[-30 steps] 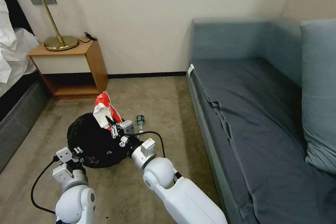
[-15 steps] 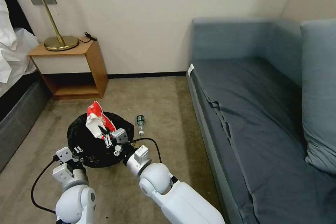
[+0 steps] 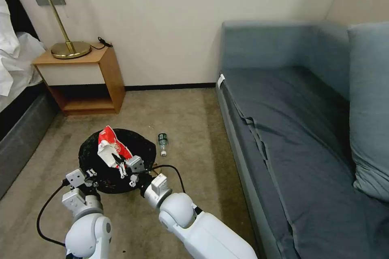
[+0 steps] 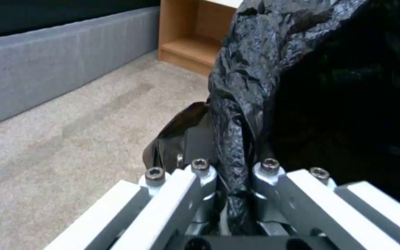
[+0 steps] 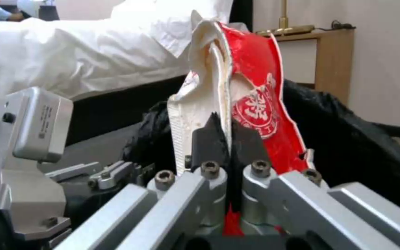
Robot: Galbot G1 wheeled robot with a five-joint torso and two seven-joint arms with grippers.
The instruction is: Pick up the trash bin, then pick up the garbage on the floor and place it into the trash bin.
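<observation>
Head view: trash bin [image 3: 117,160] sits low at 7 o'clock in the frame, its mouth a ring of crinkled black bag liner [image 3: 142,149]. Left gripper [image 3: 90,175] at the bin's near rim, about 8 o'clock on that ring. Left wrist view: left gripper [image 4: 231,173] clenched on a bunched fold of the liner [image 4: 255,69], plastic pinched between the 2 fingers, carpet [image 4: 70,121] beside it. Right gripper [image 3: 121,166] is over the bin mouth, near its 6 o'clock edge, fingers clamped tight on the red-and-white packet [image 3: 109,147], which stands up and leans toward 11 o'clock above the opening. Right wrist view: right gripper [image 5: 230,146] with black fingertips [image 5: 207,139] closed on the packet [image 5: 251,86] at its lower end, white inner face and red printed face both showing, black liner [image 5: 348,139] behind. 1 small clear bottle with dark green label [image 3: 163,142] lies on the carpet [image 3: 190,121] just beside the bin at 3 o'clock, not touching. Nightstand [image 3: 85,81] with brass lamp [image 3: 65,28] at 11 o'clock; grey-blue sofa [image 3: 304,129] along 3 o'clock.
</observation>
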